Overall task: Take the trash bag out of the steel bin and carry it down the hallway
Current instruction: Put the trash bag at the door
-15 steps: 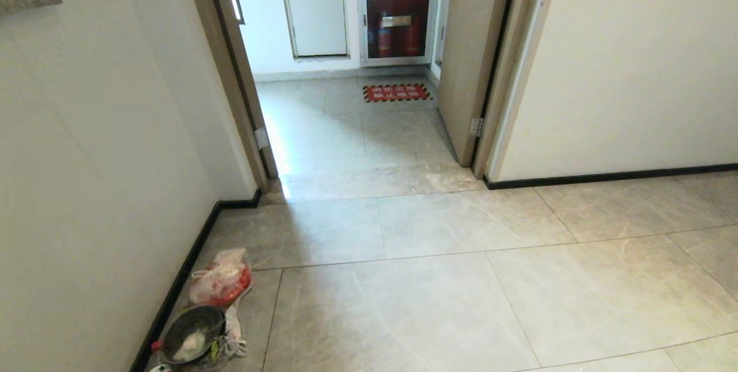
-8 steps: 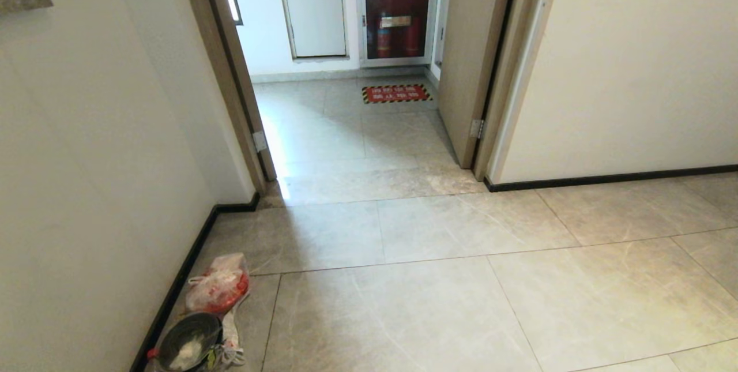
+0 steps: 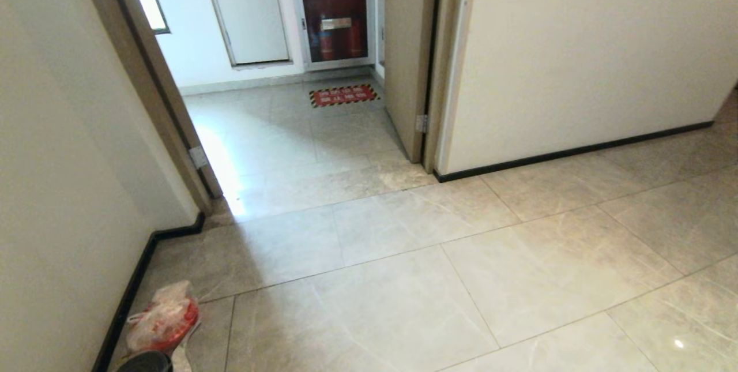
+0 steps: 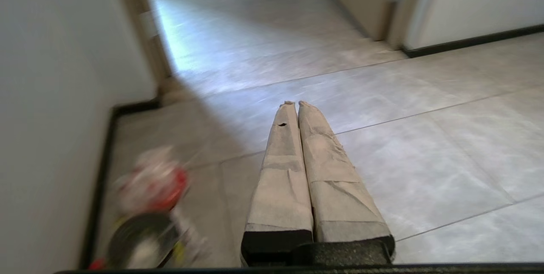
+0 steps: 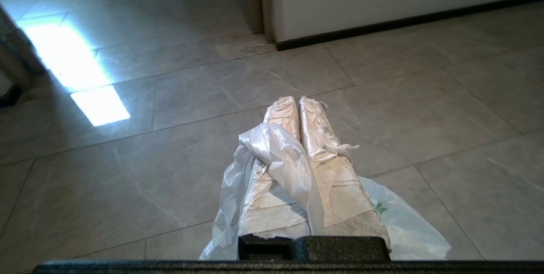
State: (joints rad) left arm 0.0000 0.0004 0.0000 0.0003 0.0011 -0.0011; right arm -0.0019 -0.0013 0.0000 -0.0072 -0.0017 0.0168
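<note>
Trash bag of thin white half-clear plastic is held by the right gripper, whose two taped fingers are pressed together with a fold of the film pinched between them. The fold lies across the top of the fingers, and the rest of the bag hangs down on both sides under the gripper, so its long axis runs downward toward the floor. A small green print shows on the hanging part, too small to read. The right gripper points forward and a little down over the grey marbled tiles; it does not show in the head view.

The left gripper is in the same pose, level and pointing forward, its taped fingers closed against each other with nothing between them.

A small bowl stands at the lower left edge of the head view, close to the left wall with its black baseboard; only its dark rim can be seen there. Just behind it lies a clear bag with red contents.

Farther ahead, a doorway with brown wooden frames opens to another tiled area. On the floor there lies a red sign with a striped yellow-black border; its characters cannot be read. Behind it stands a fire cabinet with red extinguishers inside.
</note>
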